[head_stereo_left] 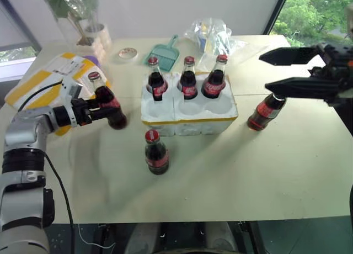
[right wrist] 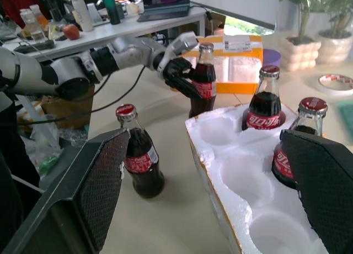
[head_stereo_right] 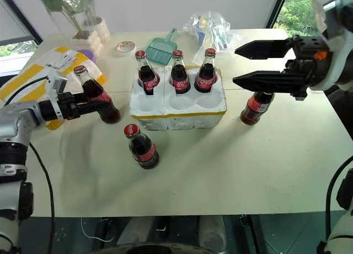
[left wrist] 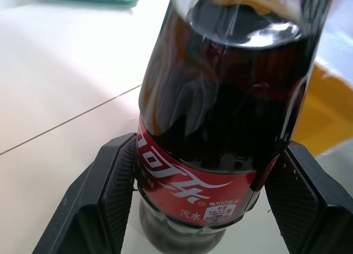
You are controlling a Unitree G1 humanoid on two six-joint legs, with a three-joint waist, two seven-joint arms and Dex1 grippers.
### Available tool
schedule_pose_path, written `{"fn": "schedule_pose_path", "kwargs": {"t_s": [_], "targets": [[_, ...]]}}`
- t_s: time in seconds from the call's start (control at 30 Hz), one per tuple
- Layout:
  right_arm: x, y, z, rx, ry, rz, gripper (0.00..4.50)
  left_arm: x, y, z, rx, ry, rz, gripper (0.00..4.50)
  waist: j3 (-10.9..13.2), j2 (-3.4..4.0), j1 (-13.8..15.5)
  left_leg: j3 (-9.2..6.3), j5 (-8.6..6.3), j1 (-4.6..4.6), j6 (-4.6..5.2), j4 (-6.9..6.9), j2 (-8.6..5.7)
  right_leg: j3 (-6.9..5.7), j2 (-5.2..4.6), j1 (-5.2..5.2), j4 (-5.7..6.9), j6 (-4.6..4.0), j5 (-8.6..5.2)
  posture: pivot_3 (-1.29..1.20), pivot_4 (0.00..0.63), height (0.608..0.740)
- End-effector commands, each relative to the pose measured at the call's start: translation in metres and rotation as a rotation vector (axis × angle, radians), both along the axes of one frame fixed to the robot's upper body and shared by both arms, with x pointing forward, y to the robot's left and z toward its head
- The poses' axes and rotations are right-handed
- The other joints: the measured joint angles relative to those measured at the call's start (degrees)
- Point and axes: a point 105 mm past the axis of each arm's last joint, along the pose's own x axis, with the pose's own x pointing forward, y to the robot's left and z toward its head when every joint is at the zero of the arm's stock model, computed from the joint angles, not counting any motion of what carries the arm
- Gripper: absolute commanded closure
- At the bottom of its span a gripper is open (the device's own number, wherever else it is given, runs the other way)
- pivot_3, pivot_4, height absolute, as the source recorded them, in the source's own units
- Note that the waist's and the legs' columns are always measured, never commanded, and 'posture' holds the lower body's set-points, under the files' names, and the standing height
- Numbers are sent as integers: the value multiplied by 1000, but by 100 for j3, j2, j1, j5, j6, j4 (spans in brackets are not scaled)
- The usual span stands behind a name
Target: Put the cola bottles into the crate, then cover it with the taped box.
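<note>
Your left gripper with jaws either side of a tilted cola bottle, cap leaning away toward the taped box, three bottles upright in the crate, your right gripper spread wide above another bottle.

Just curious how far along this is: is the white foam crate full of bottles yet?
Half full. The crate holds three cola bottles in its back row; the three front wells are empty.
</note>
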Motion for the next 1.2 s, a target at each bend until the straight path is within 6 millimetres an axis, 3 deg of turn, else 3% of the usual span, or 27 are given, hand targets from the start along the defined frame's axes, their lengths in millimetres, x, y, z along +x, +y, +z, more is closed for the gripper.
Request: {"fn": "schedule_pose_path", "kwargs": {"t_s": [0.03,0.2,0.33,0.4,0.57,0.97,1.2], "targets": [[-7,-1,7,-12,-76,-9,0,-21,-17,60,-2,-123,-164,1693,1,-1,-3,-2,2,-17,-3,9,0,-1,1,-12,3,0,0,0,150,738],[-7,-2,1,-7,-73,-31,0,-37,-34,94,13,-142,-317,1693,2,-2,4,-2,11,-69,-18,58,-4,-2,2,-44,16,11,12,0,150,738],[-7,-3,-4,-4,-75,-56,0,-38,-58,131,-49,-206,-427,1693,3,-6,31,-7,-1,-68,6,68,-7,-5,7,-35,16,18,19,0,150,738],[-7,-3,-5,2,-78,-65,0,-32,-68,137,-52,-232,-449,1693,3,-6,37,-8,0,-68,6,71,-8,-10,10,-33,16,20,20,0,150,738],[-9,-1,-9,4,-80,-76,0,-16,-85,133,-67,-236,-476,1693,3,-5,-17,-5,14,-66,-15,69,-9,-9,9,-33,17,21,20,0,150,738],[-9,2,-14,32,-74,-108,0,7,-100,84,35,-200,-484,1693,4,-7,32,-2,12,-68,-10,71,-10,-7,4,-34,17,21,21,0,150,738],[-6,6,-13,45,-72,-103,0,9,-115,74,-22,-173,-499,1693,6,-11,24,-3,12,-69,-10,73,-10,-7,5,-34,17,21,21,0,150,738]]}}
